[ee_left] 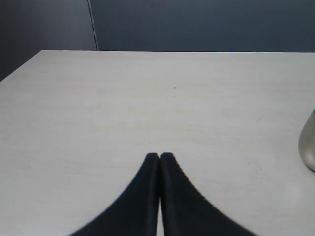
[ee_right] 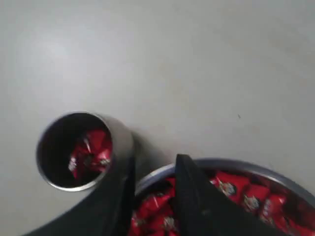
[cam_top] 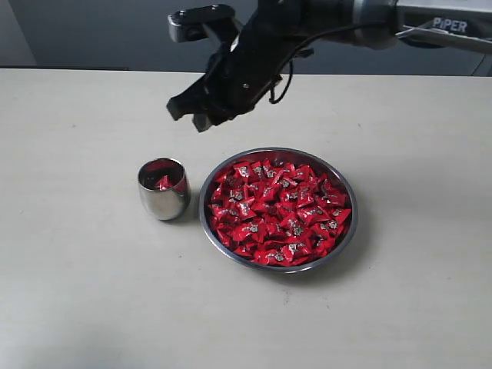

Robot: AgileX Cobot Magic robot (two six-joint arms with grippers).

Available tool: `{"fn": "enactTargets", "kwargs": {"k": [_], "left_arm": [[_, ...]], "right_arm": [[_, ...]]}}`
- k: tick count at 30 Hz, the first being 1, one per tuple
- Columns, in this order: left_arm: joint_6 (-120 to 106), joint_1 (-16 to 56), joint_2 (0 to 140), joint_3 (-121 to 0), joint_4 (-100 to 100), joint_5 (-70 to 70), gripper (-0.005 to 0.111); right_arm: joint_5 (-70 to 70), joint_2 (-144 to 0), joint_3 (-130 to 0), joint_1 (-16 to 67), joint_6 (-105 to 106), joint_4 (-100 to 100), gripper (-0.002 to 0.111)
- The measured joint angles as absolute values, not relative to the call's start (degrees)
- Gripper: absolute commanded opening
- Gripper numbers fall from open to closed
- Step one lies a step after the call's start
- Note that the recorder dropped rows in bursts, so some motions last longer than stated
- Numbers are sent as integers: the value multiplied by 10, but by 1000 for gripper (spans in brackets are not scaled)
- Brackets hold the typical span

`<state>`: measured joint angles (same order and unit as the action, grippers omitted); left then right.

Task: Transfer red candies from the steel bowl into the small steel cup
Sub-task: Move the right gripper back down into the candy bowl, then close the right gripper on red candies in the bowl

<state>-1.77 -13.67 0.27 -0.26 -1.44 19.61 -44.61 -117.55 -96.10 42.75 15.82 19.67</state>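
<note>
Few red candies [cam_top: 280, 211] lie in the small steel cup [cam_top: 163, 188]; most fill the steel bowl [cam_top: 280, 268] just beside it on the desk [cam_top: 92, 292]. Your right end effector [cam_top: 189, 117] hangs above both, jaws narrowly parted and nothing held. Descend off-line and you could tip the cup. Glossy wrappers may also slip. The left end effector [ee_left: 160, 158] is pinched closed.

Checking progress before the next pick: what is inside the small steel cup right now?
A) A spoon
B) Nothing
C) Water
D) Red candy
D: the right wrist view looks down into the small steel cup and shows red candies at its bottom.
</note>
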Motion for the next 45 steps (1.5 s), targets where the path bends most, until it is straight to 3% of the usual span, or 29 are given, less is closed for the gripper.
{"fn": "enactTargets", "kwargs": {"k": [5,12,45], "left_arm": [[-18,-137,3,-3,-14,196,0],[-18,-137,3,-3,-14,196,0],[-18,-137,3,-3,-12,196,0]], "right_arm": [[-561,-1175,-956,396,154,147,28],[-634,-1175,-892,396,154,116,56],[-615,-1175,-796,396,153,107,55]]}}
